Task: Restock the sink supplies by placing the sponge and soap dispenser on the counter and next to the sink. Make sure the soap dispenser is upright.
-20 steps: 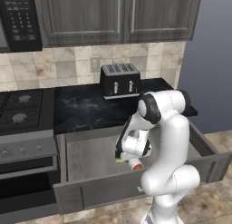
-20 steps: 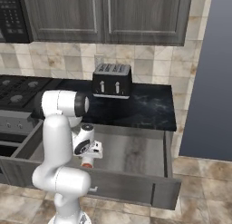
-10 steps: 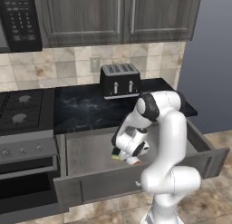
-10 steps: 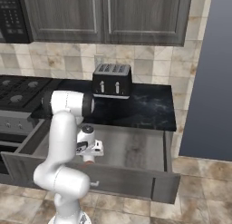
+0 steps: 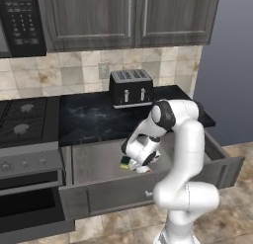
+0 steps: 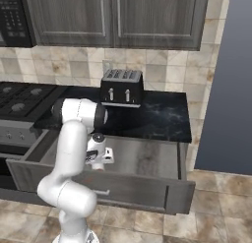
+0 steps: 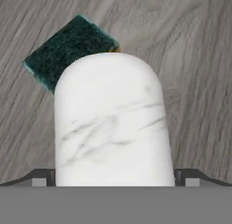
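One sponge [image 7: 68,48], a rough dark green rectangle, lies at 11 o'clock on the grey woodgrain drawer [image 7: 199,82] floor. One smooth, rounded, white marbled dispenser [image 7: 113,123] is held in front of it, between the gripper's [image 5: 134,165] jaws.

Since a second ago the arm has moved forward, toward the counter, as the open drawer [image 5: 148,188] slid partly in. In the left base view the hand, which hung near the middle of the frame over the drawer floor, has shifted a little left, and the gripper [image 5: 132,165] now sits low beside the sponge [image 5: 125,161] at the frame's centre. In the right base view the wrist has edged only slightly right, still left of centre over the drawer. The soap dispenser [image 7: 113,123], earlier visible under the hand, is now mostly covered by it in both base views.
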Robot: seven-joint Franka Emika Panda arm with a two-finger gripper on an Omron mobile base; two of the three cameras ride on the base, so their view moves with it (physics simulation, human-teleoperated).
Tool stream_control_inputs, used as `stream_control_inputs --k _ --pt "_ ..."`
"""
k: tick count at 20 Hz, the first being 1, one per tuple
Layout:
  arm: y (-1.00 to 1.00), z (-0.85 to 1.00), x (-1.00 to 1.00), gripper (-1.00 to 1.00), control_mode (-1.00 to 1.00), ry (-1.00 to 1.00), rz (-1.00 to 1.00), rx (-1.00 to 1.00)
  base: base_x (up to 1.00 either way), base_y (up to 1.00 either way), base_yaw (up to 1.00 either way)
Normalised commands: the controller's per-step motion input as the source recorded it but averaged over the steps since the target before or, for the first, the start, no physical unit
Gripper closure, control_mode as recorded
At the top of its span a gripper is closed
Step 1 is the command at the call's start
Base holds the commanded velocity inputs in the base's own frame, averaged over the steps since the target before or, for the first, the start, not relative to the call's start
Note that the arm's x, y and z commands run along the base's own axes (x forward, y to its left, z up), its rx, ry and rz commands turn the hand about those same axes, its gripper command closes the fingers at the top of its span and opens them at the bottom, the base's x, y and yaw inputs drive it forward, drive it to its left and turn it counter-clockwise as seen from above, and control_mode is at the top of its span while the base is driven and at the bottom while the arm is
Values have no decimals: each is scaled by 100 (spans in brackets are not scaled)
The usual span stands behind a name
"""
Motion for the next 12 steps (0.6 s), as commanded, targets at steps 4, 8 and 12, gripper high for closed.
stream_control_inputs --k 4,8,12 --pt "0 41 -22 100 -100 0 3 0 0 0 0" --pt "0 76 -2 100 -100 0 0 0 0 0 0" --pt "0 62 0 100 -100 2 1 0 0 0 0"
